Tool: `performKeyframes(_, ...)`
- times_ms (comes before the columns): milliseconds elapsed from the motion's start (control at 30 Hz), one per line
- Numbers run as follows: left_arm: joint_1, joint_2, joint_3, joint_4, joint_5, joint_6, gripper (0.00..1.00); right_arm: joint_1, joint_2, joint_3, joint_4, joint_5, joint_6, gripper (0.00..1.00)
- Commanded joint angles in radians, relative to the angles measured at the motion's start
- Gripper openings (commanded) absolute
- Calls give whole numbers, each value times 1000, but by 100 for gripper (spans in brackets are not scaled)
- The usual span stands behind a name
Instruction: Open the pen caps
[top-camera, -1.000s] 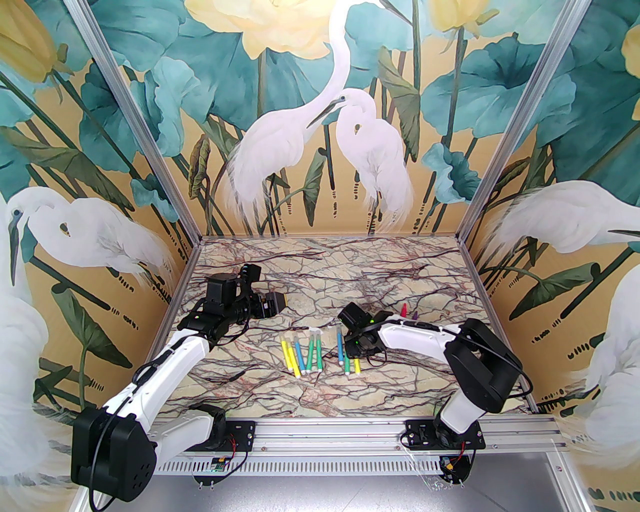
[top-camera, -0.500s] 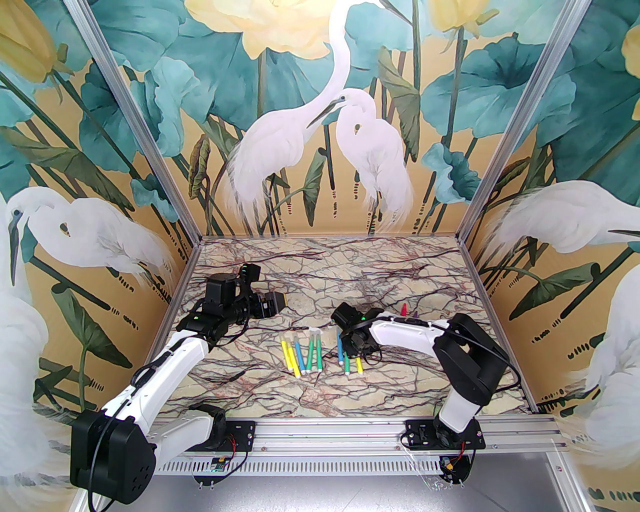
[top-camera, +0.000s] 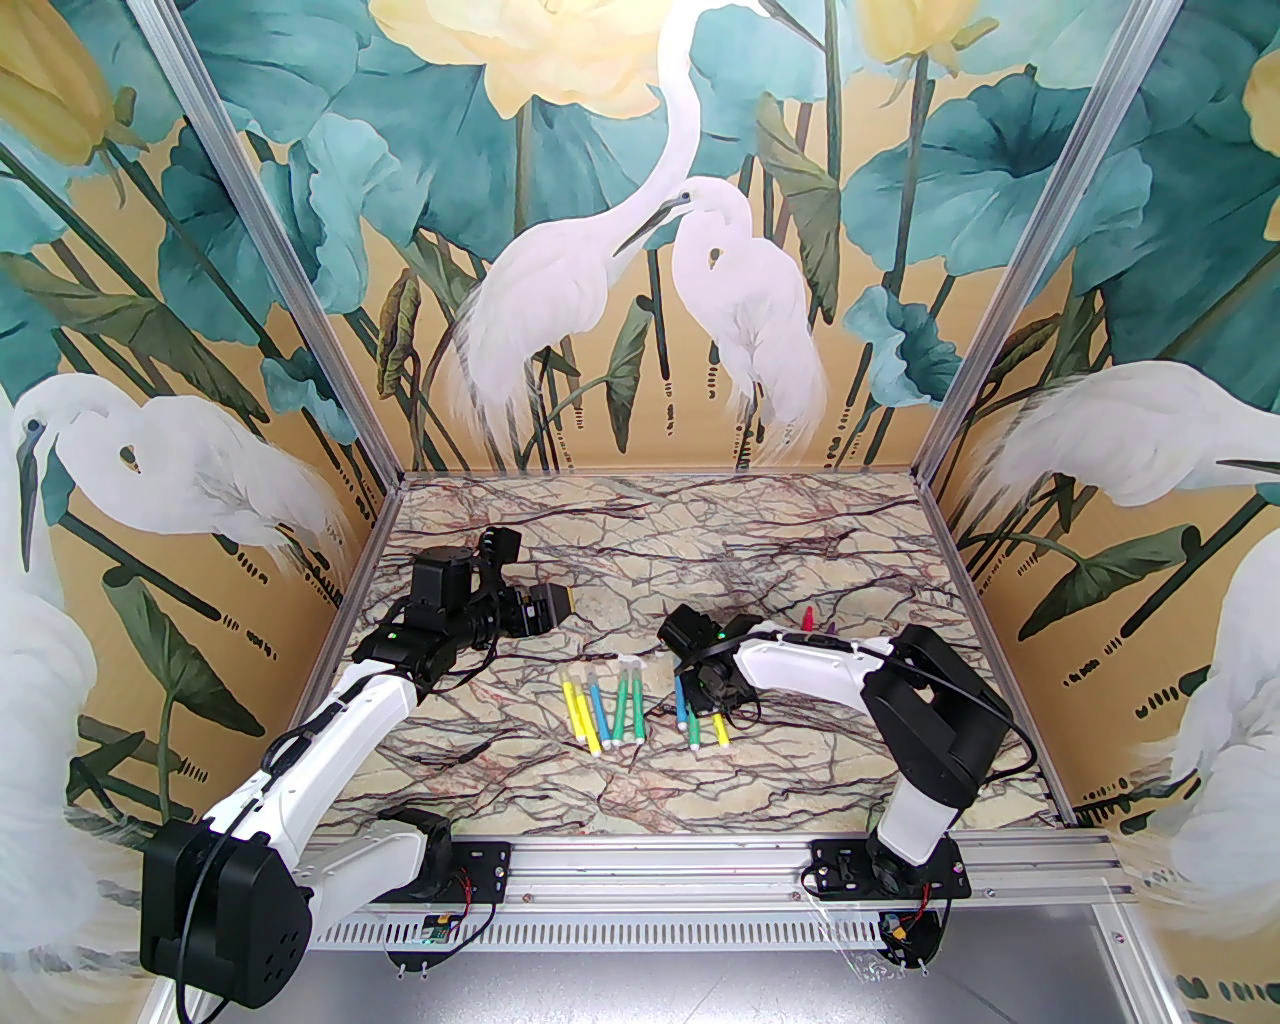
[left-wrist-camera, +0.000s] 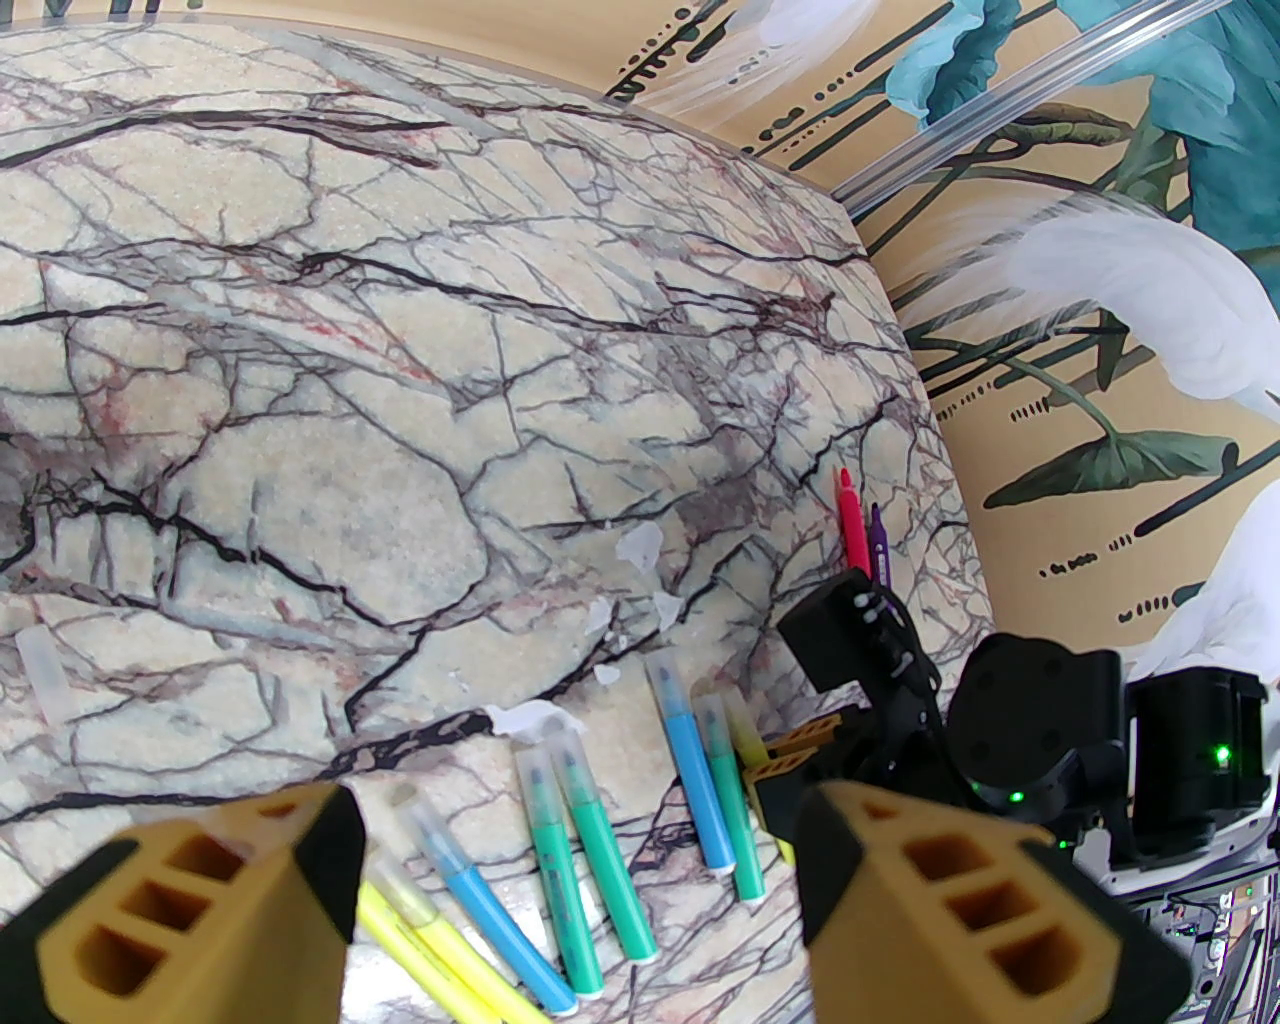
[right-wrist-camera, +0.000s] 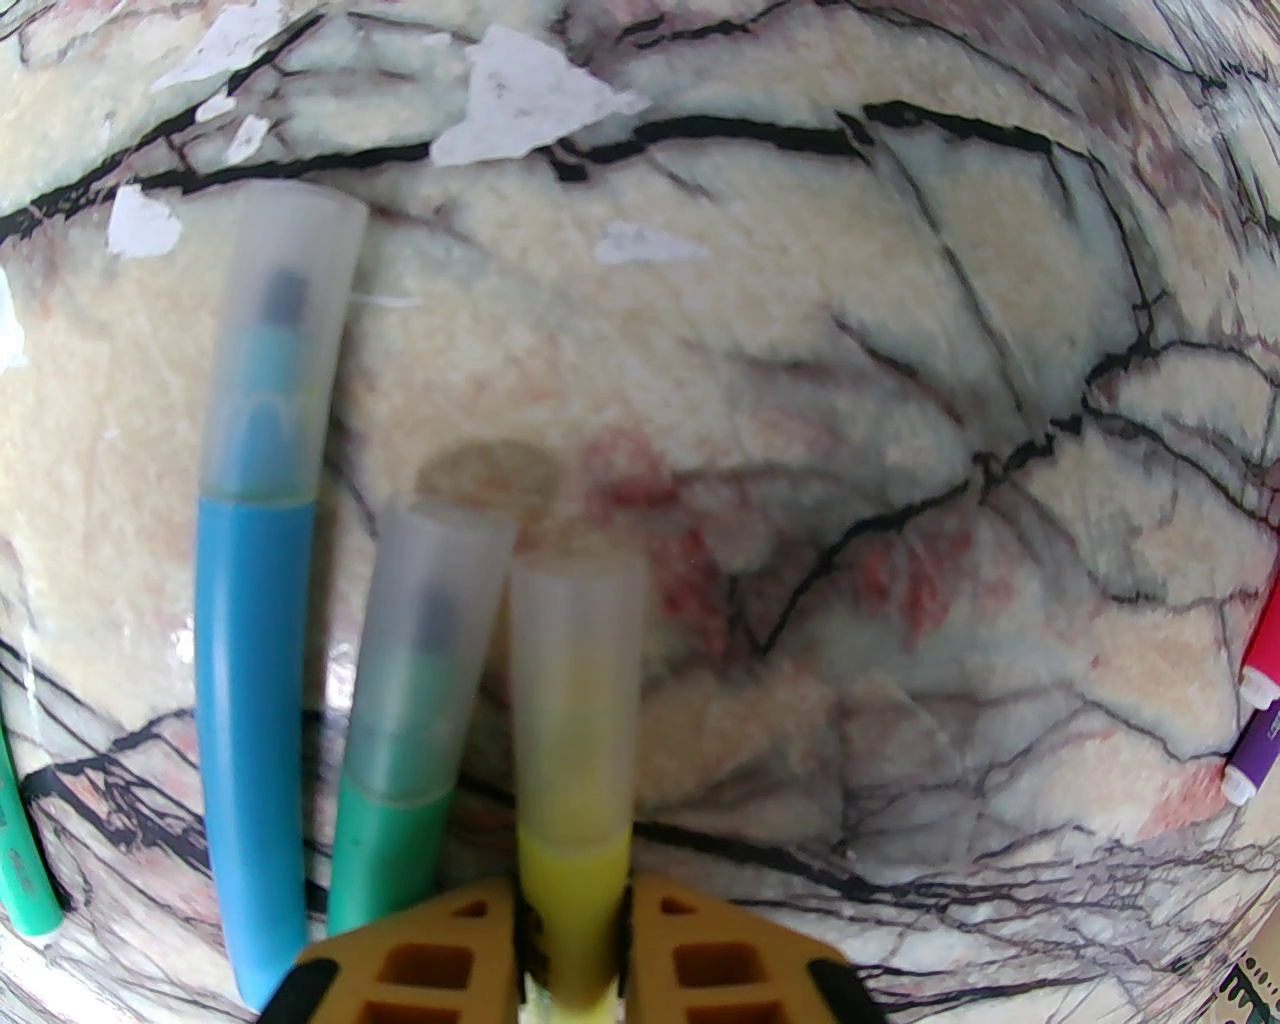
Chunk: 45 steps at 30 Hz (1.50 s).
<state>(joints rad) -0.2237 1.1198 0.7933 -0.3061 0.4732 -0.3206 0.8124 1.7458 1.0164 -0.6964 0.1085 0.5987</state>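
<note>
We counted two pens as done: the pink pen (left-wrist-camera: 852, 520) and the purple pen (left-wrist-camera: 878, 540) lay bare-tipped side by side at the far right of the table (top-camera: 800, 520). What looked like a loose cap (left-wrist-camera: 40, 668) lay well apart from them. Eight seemed left, caps on: a row of five pens (top-camera: 605, 708) mid-table and three more just right of it.

The right gripper (right-wrist-camera: 570, 935) was pinched on the body of the yellow pen (right-wrist-camera: 572, 860), just below its clear cap (right-wrist-camera: 575, 660), with the pen low over the marble. The left gripper (left-wrist-camera: 575, 840) hung spread wide and empty, above the row of five.

In the way, we judged: the green pen (right-wrist-camera: 400, 820) lay right against the yellow one, so a lift could drag it. The blue pen (right-wrist-camera: 250, 640) was beside that. White flakes (right-wrist-camera: 520, 100) beyond the tips looked harmless.
</note>
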Motion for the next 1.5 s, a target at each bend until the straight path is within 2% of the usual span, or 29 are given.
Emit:
performKeyframes(0, -6, -3, -5, -6, -23, 10, 76, 2, -30, -8, 1, 41, -13, 16)
performKeyframes(533, -12, 11, 3, 11, 43, -13, 74, -30, -301, -142, 183, -69, -93, 12)
performKeyframes(967, -145, 66, 59, 58, 166, -6, 74, -31, -463, -198, 332, -229, -196, 11)
performKeyframes(1300, -177, 93, 72, 148, 297, -50, 74, -28, -530, -226, 456, -381, -247, 11)
performKeyframes(1467, -198, 99, 63, 209, 354, -75, 75, -19, -543, -224, 481, -415, -265, 11)
